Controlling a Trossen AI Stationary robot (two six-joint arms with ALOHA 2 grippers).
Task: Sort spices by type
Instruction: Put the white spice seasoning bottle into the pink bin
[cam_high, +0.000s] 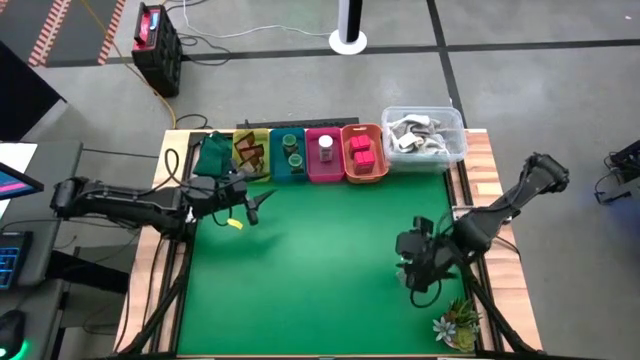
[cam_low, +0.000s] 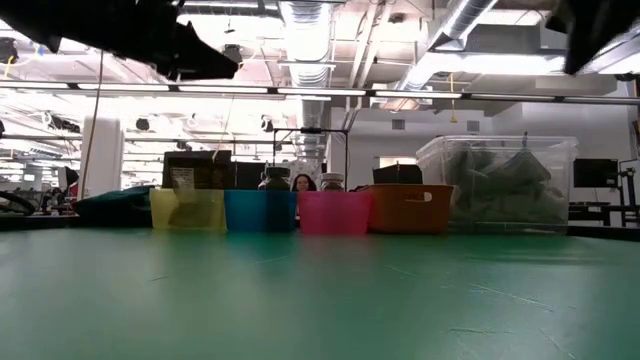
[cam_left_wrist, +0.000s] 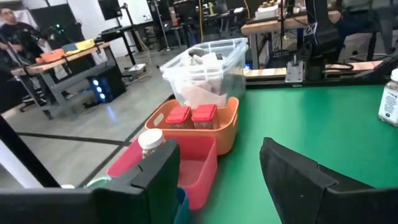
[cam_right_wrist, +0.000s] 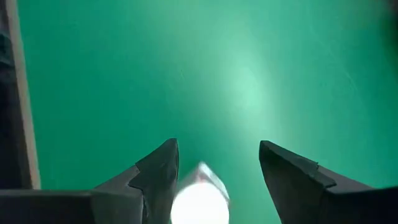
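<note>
Along the far edge stand four small bins. The yellow bin (cam_high: 250, 153) holds brown packets, the blue bin (cam_high: 290, 155) dark green jars, the pink bin (cam_high: 325, 157) one white-capped jar (cam_left_wrist: 151, 140), and the orange bin (cam_high: 365, 155) red blocks (cam_left_wrist: 191, 116). Another white-capped jar (cam_right_wrist: 199, 202) stands upright on the green mat at the table's right. My right gripper (cam_right_wrist: 217, 144) hangs over it, open and pointing down, with a finger on each side of the cap. My left gripper (cam_high: 262, 203) is open and empty, just in front of the yellow and blue bins. My right gripper comes at the white-capped jar's cap (cam_right_wrist: 198, 186) from above, with the cap lying close to one finger (cam_right_wrist: 160, 168) and a gap to the other. I cannot tell whether that finger touches it. The jar stands on the mat.
A clear plastic tub (cam_high: 425, 135) of grey-white pieces sits right of the orange bin. A dark teal bag-like thing (cam_high: 212, 155) lies left of the yellow bin. A small spiky plant (cam_high: 458, 322) stands at the near right corner. The middle of the green mat (cam_high: 320, 260) is bare.
</note>
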